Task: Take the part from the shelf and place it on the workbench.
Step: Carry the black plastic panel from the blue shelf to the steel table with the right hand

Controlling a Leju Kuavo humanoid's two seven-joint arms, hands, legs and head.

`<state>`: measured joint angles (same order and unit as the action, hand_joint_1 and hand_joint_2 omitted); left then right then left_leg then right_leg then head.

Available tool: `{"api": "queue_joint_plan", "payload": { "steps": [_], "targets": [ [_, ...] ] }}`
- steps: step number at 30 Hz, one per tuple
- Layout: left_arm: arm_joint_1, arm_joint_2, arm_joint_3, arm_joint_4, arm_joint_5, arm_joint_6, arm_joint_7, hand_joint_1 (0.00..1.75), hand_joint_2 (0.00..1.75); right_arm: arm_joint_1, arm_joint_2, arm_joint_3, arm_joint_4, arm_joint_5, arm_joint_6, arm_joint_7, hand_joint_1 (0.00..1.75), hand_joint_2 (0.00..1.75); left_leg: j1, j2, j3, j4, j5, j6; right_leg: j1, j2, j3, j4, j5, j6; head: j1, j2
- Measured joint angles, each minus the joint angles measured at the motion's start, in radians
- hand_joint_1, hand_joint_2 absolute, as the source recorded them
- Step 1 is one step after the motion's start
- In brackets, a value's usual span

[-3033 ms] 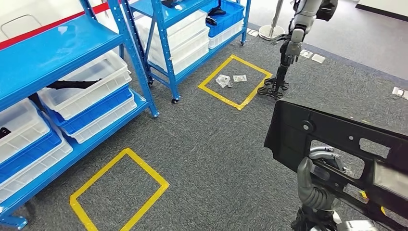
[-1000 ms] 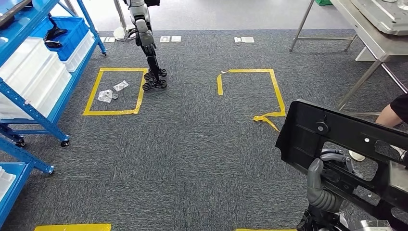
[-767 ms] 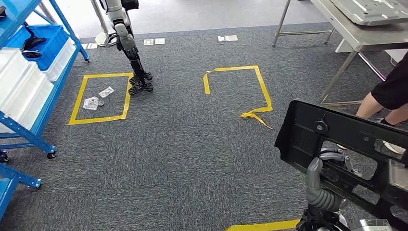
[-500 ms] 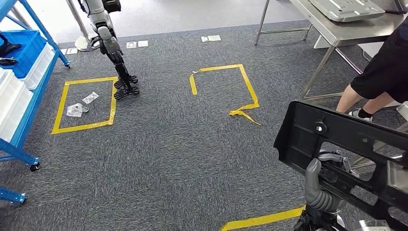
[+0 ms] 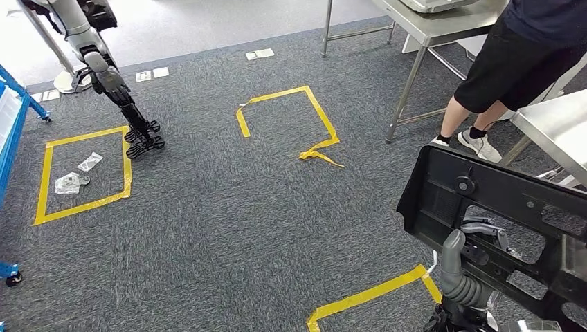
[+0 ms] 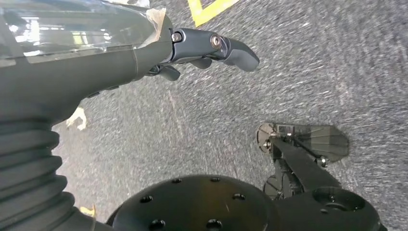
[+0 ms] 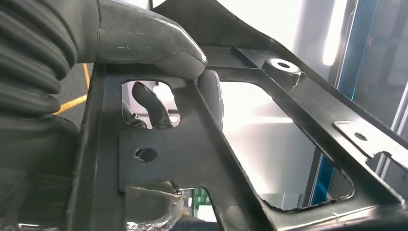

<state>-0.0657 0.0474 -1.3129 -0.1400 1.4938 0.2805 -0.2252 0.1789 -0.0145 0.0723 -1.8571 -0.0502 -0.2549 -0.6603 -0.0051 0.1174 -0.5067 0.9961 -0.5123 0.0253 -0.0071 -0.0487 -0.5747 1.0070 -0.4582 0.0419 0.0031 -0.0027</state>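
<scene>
The part (image 5: 443, 190) is a large black plastic frame with cut-outs, held up at the lower right of the head view. My right hand (image 5: 465, 257) grips it from below, thumb up along its face and fingers through an opening. In the right wrist view the thumb (image 7: 154, 43) lies over a bar of the part (image 7: 240, 159). My left hand (image 6: 207, 45) hangs above the carpet with nothing in it, fingers loosely extended. A steel workbench (image 5: 554, 124) stands at the right edge, another workbench (image 5: 432, 21) at the top right.
A person (image 5: 516, 62) in black shorts stands between the two workbenches. Another robot (image 5: 104, 66) stands at the upper left beside a yellow tape square (image 5: 83, 173) with small bags. More tape marks lie on the grey carpet. A blue shelf post (image 5: 10, 117) shows at the left edge.
The camera has turned right: shelves slid off to the left, the person and workbenches came in at the right. The part stays in my right hand's grip.
</scene>
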Motion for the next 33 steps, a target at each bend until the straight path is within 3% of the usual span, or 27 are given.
{"api": "queue_joint_plan", "payload": {
  "steps": [1,3,5,6,7,8,9,11,13,14,16,17,18,20,22,23,24,26,28,29,31,33],
  "targets": [
    [-0.002,0.000,0.000,0.000,0.004,0.001,0.000,0.00,1.75,0.000,-0.001,0.000,0.000,0.000,0.000,0.000,1.75,1.75,0.003,-0.004,0.000,0.004,-0.005,-0.006,-0.004,0.011,0.000,-0.002,0.002,-0.006,0.000,0.000],
    [-0.003,0.000,0.002,0.000,0.006,0.001,-0.001,0.00,1.75,-0.004,-0.003,0.000,-0.002,0.001,-0.001,0.000,1.75,1.75,0.009,-0.051,-0.021,0.058,-0.044,-0.016,-0.014,0.031,0.000,-0.007,0.008,-0.021,-0.003,0.000],
    [-0.003,0.001,0.002,0.000,0.007,0.000,0.003,0.00,1.75,-0.008,-0.004,0.000,-0.002,0.003,0.000,0.000,1.75,1.75,0.012,-0.106,-0.082,0.186,-0.112,-0.021,-0.015,0.050,-0.002,-0.007,0.010,-0.031,-0.006,0.000],
    [-0.002,0.000,0.002,0.000,0.006,0.000,0.007,0.00,1.75,-0.009,-0.003,0.000,-0.002,0.004,0.001,0.001,1.75,1.75,0.013,-0.116,-0.114,0.249,-0.136,-0.022,-0.014,0.061,-0.003,-0.007,0.011,-0.033,-0.006,0.000],
    [-0.001,-0.001,0.002,0.000,0.006,0.001,0.012,0.00,1.75,-0.010,-0.003,0.000,-0.002,0.006,0.002,0.001,1.75,1.75,0.013,-0.120,-0.135,0.286,-0.142,-0.022,-0.013,0.074,-0.003,-0.006,0.011,-0.033,-0.006,0.000],
    [0.000,-0.003,0.002,0.000,0.006,0.002,0.017,0.00,1.75,-0.011,-0.003,0.001,-0.002,0.009,0.004,0.002,1.75,1.75,0.015,-0.121,-0.138,0.286,-0.127,-0.023,-0.013,0.087,-0.003,-0.005,0.011,-0.032,-0.006,0.000],
    [0.000,-0.004,0.002,0.000,0.007,0.005,0.020,0.00,1.75,-0.012,-0.003,0.001,-0.002,0.011,0.005,0.002,1.75,1.75,0.018,-0.124,-0.123,0.247,-0.094,-0.023,-0.013,0.101,-0.002,-0.004,0.011,-0.032,-0.006,0.000],
    [0.000,-0.006,0.002,0.000,0.009,0.013,0.024,0.00,1.75,-0.017,-0.003,0.001,-0.001,0.014,0.009,0.003,1.75,1.75,0.028,-0.160,-0.065,0.116,-0.025,-0.025,-0.012,0.125,-0.005,0.004,0.010,-0.028,-0.006,0.000],
    [0.000,-0.009,0.003,0.000,0.014,0.020,0.026,0.00,1.75,-0.026,-0.003,0.000,0.001,0.015,0.017,0.003,1.75,1.75,0.031,-0.195,-0.034,0.039,0.001,-0.023,-0.009,0.147,-0.014,0.010,0.012,-0.017,-0.004,0.000],
    [0.000,-0.010,0.003,0.000,0.016,0.025,0.028,0.00,1.75,-0.030,-0.002,0.000,0.003,0.015,0.021,0.003,1.75,1.75,0.028,-0.196,-0.032,0.031,0.000,-0.018,-0.010,0.158,-0.020,0.010,0.015,-0.009,-0.003,0.000],
    [-0.001,-0.012,0.003,0.000,0.017,0.032,0.033,0.00,1.75,-0.035,-0.002,-0.001,0.007,0.015,0.031,0.003,1.75,1.75,0.022,-0.172,-0.032,0.028,0.007,-0.001,-0.014,0.172,-0.031,0.008,0.021,0.004,-0.002,0.000],
    [-0.002,-0.012,0.003,0.000,0.017,0.034,0.035,0.00,1.75,-0.037,-0.003,-0.002,0.010,0.014,0.035,0.003,1.75,1.75,0.021,-0.160,-0.032,0.024,0.012,0.008,-0.014,0.159,-0.041,0.020,0.017,0.007,-0.002,0.000],
    [-0.003,-0.012,0.003,0.000,0.017,0.035,0.035,0.00,1.75,-0.041,-0.003,-0.003,0.013,0.012,0.038,0.003,1.75,1.75,0.021,-0.146,-0.033,0.021,0.016,0.016,-0.012,0.135,-0.061,0.053,0.001,0.006,0.001,0.000],
    [-0.003,-0.013,0.003,0.000,0.017,0.035,0.037,0.00,1.75,-0.051,-0.004,-0.005,0.019,0.010,0.042,0.003,1.75,1.75,0.017,-0.119,-0.036,0.020,0.018,0.025,-0.009,0.080,-0.122,0.178,-0.053,-0.003,0.006,0.000],
    [-0.001,-0.013,0.003,0.000,0.017,0.035,0.037,0.00,1.75,-0.055,-0.003,-0.005,0.026,0.009,0.043,0.003,1.75,1.75,0.014,-0.091,-0.038,0.020,0.017,0.028,-0.009,0.064,-0.175,0.293,-0.092,-0.003,0.008,0.000],
    [-0.001,-0.013,0.003,0.000,0.017,0.035,0.038,0.00,1.75,-0.055,-0.003,-0.005,0.029,0.009,0.043,0.003,1.75,1.75,0.013,-0.078,-0.038,0.020,0.017,0.028,-0.010,0.060,-0.176,0.303,-0.092,0.002,0.008,0.000],
    [-0.001,-0.013,0.003,0.000,0.017,0.036,0.038,0.00,1.75,-0.055,-0.003,-0.005,0.031,0.009,0.043,0.003,1.75,1.75,0.013,-0.065,-0.038,0.020,0.016,0.027,-0.010,0.055,-0.154,0.268,-0.077,0.009,0.008,0.000],
    [-0.003,-0.013,0.003,0.000,0.017,0.039,0.037,0.00,1.75,-0.057,-0.003,-0.005,0.034,0.009,0.043,0.003,1.75,1.75,0.011,-0.044,-0.035,0.020,0.013,0.022,-0.009,0.019,-0.071,0.123,-0.035,0.020,0.008,0.000],
    [-0.003,-0.014,0.003,0.000,0.016,0.044,0.036,0.00,1.75,-0.061,-0.003,-0.005,0.035,0.009,0.045,0.003,1.75,1.75,0.005,-0.027,-0.031,0.021,0.007,0.013,-0.004,-0.013,-0.014,0.025,-0.011,0.015,0.006,0.000],
    [-0.004,-0.014,0.003,0.000,0.016,0.048,0.035,0.00,1.75,-0.064,-0.002,-0.005,0.036,0.009,0.046,0.003,1.75,1.75,0.002,-0.018,-0.028,0.021,0.005,0.008,0.000,-0.015,-0.007,0.012,-0.009,0.010,0.006,0.000],
    [-0.007,-0.015,0.003,0.000,0.014,0.052,0.035,0.00,1.75,-0.065,-0.002,-0.006,0.036,0.010,0.046,0.003,1.75,1.75,0.004,-0.005,-0.024,0.020,0.001,-0.003,-0.002,0.008,-0.009,0.011,-0.004,-0.002,0.004,0.000],
    [-0.011,-0.015,0.003,0.000,0.011,0.052,0.035,0.00,1.75,-0.065,-0.001,-0.008,0.034,0.010,0.045,0.003,1.75,1.75,0.009,-0.038,-0.036,0.052,-0.025,-0.013,-0.011,0.030,-0.008,0.007,0.001,-0.015,0.002,0.000]
  ]
}}
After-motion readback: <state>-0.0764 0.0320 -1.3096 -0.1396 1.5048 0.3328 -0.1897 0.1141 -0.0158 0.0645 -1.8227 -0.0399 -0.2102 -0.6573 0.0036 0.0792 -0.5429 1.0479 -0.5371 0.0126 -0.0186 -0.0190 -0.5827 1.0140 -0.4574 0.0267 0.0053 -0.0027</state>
